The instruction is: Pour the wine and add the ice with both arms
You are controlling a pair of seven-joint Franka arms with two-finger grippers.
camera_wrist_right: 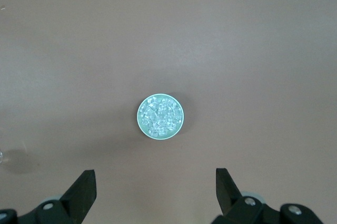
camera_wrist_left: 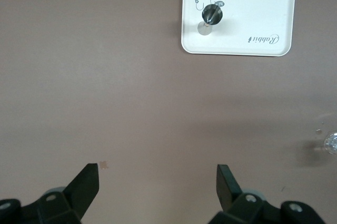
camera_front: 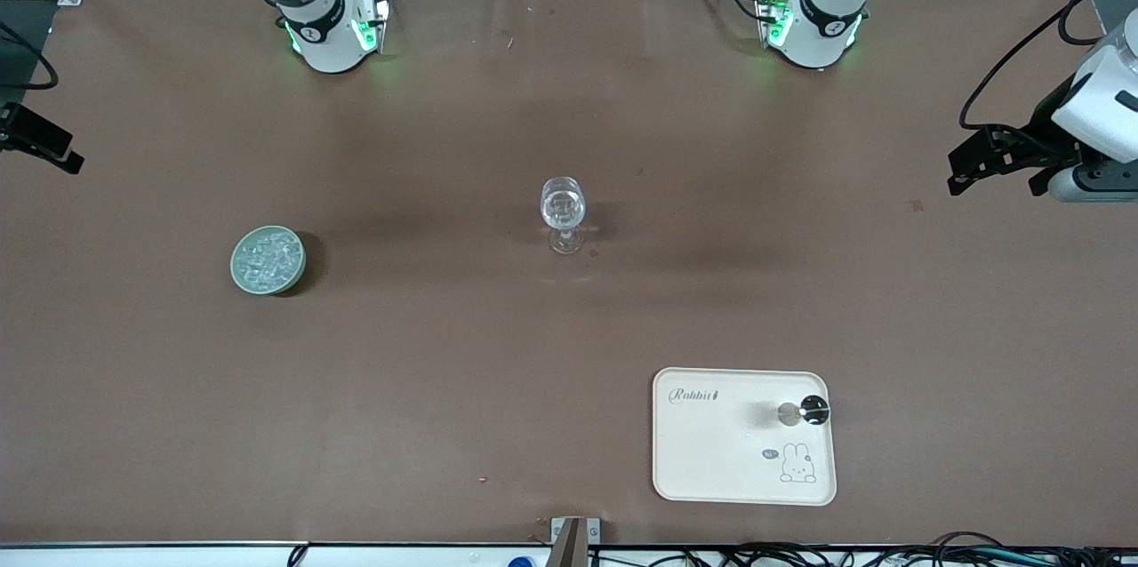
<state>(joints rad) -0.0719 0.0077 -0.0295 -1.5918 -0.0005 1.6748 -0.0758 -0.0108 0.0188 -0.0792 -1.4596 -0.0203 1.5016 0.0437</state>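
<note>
Both grippers gape wide and empty, left gripper [camera_wrist_left: 158, 192] high over bare table, right gripper [camera_wrist_right: 155, 195] over the ice [camera_wrist_right: 160, 115] in its green bowl [camera_front: 242, 270]; slippery chunks could squirt out or the stemmed glass [camera_front: 563, 204] tip.

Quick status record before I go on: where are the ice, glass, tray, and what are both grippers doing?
ice: in green bowl, toward right arm's end
stemmed glass: upright, mid-table
tray: nearest the front camera, toward left arm's end
small dark-topped glass: on tray
left gripper: open, empty, above bare table
right gripper: open, empty, high above bowl
</note>
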